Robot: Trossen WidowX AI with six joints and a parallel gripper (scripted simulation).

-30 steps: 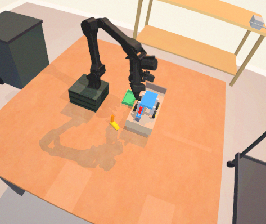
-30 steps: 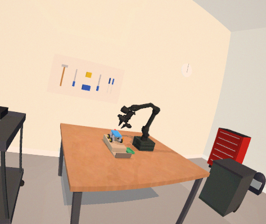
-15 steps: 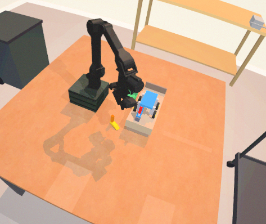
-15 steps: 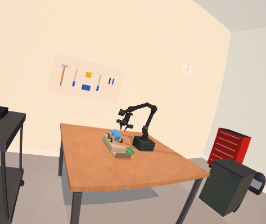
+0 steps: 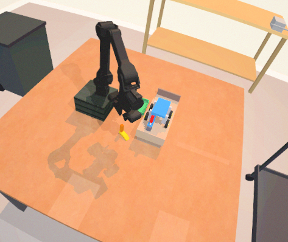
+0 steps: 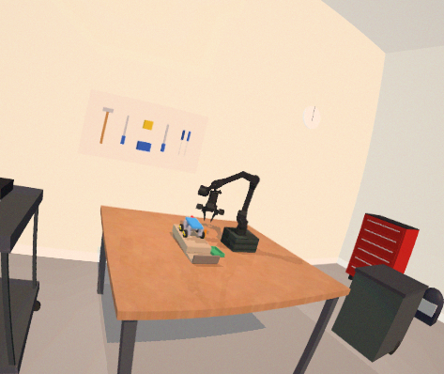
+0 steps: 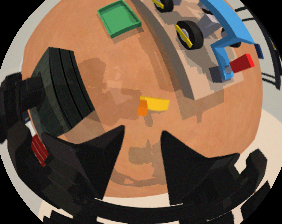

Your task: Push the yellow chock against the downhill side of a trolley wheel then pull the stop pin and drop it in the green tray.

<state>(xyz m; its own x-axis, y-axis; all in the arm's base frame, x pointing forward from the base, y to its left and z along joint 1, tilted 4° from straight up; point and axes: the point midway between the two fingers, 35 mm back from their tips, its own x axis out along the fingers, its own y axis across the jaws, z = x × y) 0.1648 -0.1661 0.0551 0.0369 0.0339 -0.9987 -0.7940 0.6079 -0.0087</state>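
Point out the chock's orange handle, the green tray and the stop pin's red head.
orange handle (image 5: 122,127) (image 7: 142,108): top and wrist, its side
green tray (image 5: 144,107) (image 7: 119,18): top and wrist, its floor
red head (image 5: 152,118) (image 7: 243,63): top and wrist, its side

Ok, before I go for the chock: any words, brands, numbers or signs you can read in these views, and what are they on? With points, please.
None that I can read.
Wall clock (image 6: 312,117): hands show, but no numerals can be made out.
Trolley (image 5: 161,107) (image 6: 193,223) (image 7: 234,25), ramp and tray: no lettering visible.
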